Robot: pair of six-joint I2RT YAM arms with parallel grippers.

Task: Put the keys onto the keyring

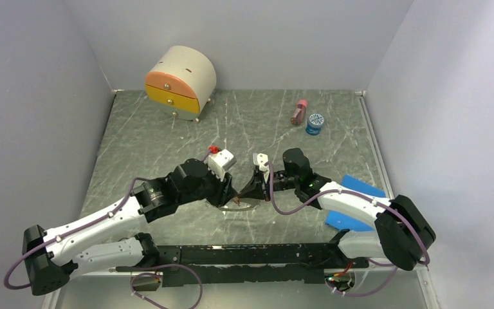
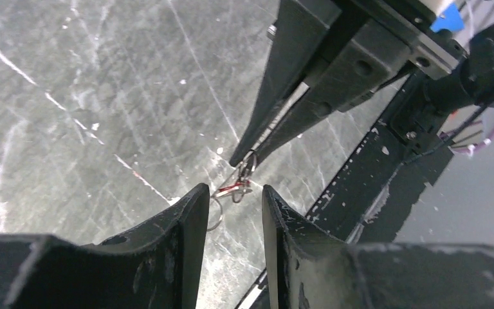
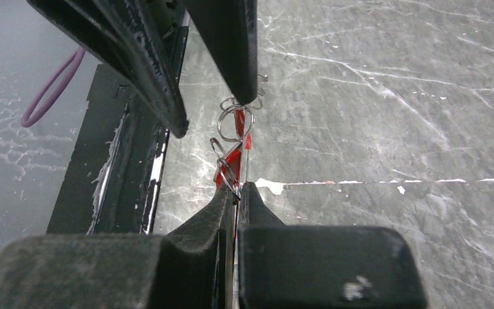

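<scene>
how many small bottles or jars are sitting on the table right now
2: a pink-capped bottle toward the far right corner of the table, and a blue-lidded jar just right of it. Others might be hidden from view.

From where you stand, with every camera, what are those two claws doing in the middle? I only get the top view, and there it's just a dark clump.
Observer: The right gripper is shut on the keys. They are red-tagged and stick out from its tips on small wire loops.
Operator: And the other claw, has it grabbed them too?
Observer: No. The left gripper is open. Its jaws stand apart, with the loops of the keys in the gap and nothing pinched.
</scene>
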